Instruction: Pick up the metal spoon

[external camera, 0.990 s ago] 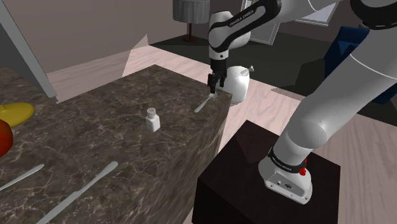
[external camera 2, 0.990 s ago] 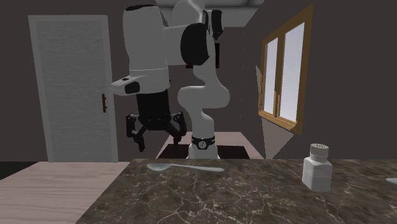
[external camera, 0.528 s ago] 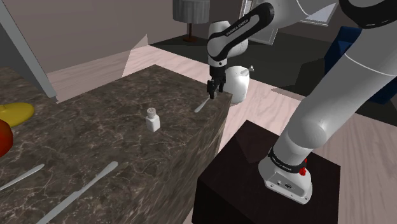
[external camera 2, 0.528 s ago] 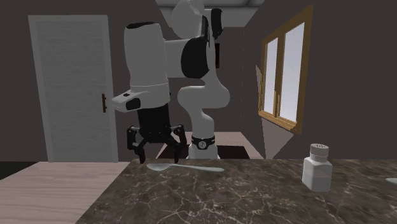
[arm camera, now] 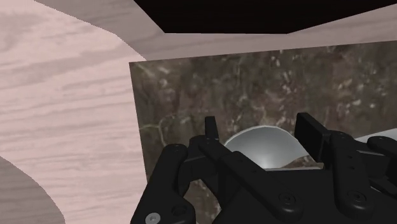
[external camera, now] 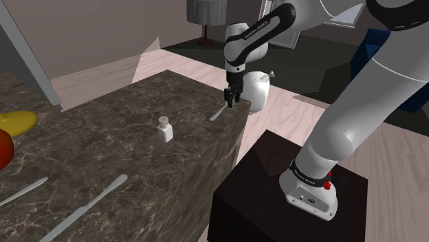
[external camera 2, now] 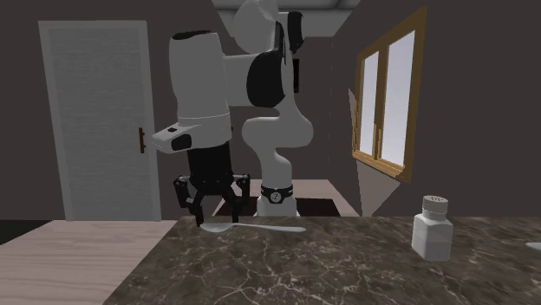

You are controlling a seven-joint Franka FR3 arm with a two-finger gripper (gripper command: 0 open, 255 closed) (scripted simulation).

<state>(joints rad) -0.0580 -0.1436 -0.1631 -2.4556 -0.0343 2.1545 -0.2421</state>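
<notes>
Found black gripper down at the worktop, close to the far corner on the stand's side. Saw fingers set narrowly apart, one either side of the spoon bowl. Could not make out any firm contact with the bowl. Logged spoon as flat on the worktop, along the edge by that corner, bowl end under the gripper. Noted pale grey, smooth, rounded bowl in wrist view, lower part hidden behind the gripper body, handle mostly covered. Noted bowl half hidden behind the fingers in second exterior view. Marked worktop as dark marbled stone with pale veins, square-cornered.

Placed small white shaker with a perforated cap mid-worktop, well apart from the spoon. Saw two long pale utensils near the near edge, type unclear. Logged yellow thing and red thing cut off at the shoulder view's left. Spotted white rounded object on the floor beyond the corner, partly hidden, unidentifiable. Saw black area beyond the floor in wrist view.
</notes>
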